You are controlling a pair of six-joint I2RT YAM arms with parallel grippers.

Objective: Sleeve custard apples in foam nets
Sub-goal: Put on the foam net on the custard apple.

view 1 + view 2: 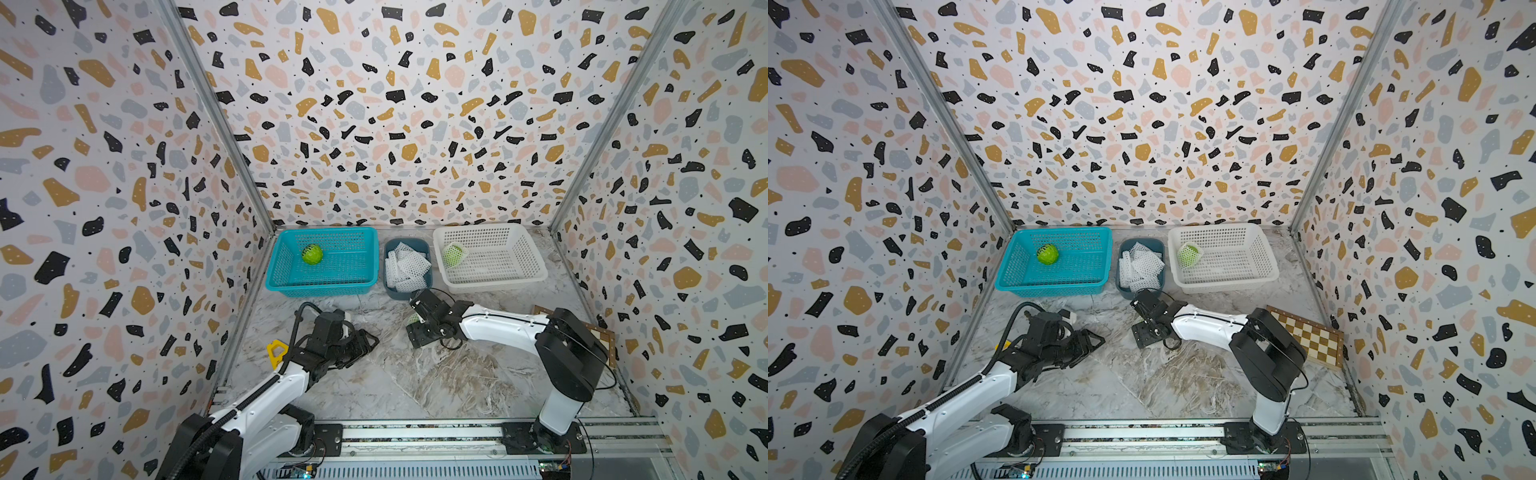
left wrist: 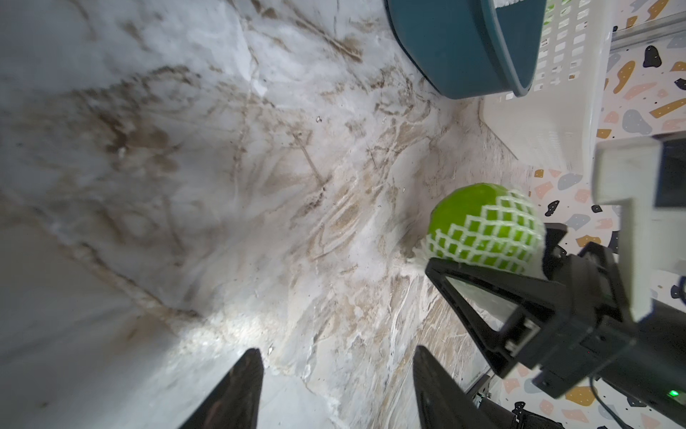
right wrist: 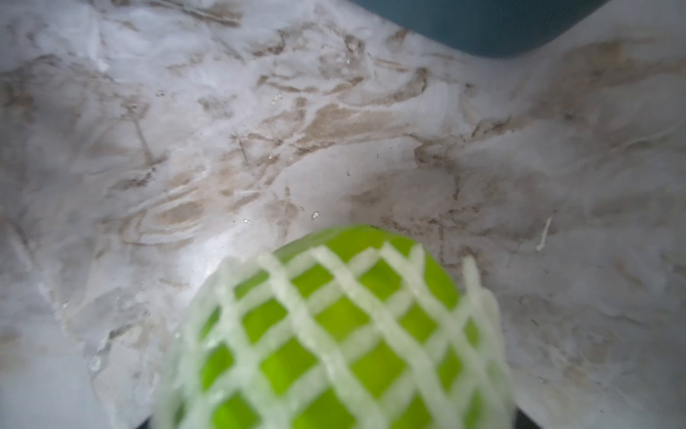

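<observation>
We see a glossy, marble-look tabletop (image 1: pixel 436 374), a teal basket (image 1: pixel 316 287) and a white basket (image 1: pixel 494 283) of perforated plastic, soft foam nets (image 1: pixel 409 266), and a green fruit (image 2: pixel 464 208).

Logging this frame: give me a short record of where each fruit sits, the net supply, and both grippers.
blue basket: one bare custard apple
white basket: one netted custard apple
teal bin: loose foam nets
right gripper: grips third custard apple, partly netted
left gripper: open, empty
</observation>
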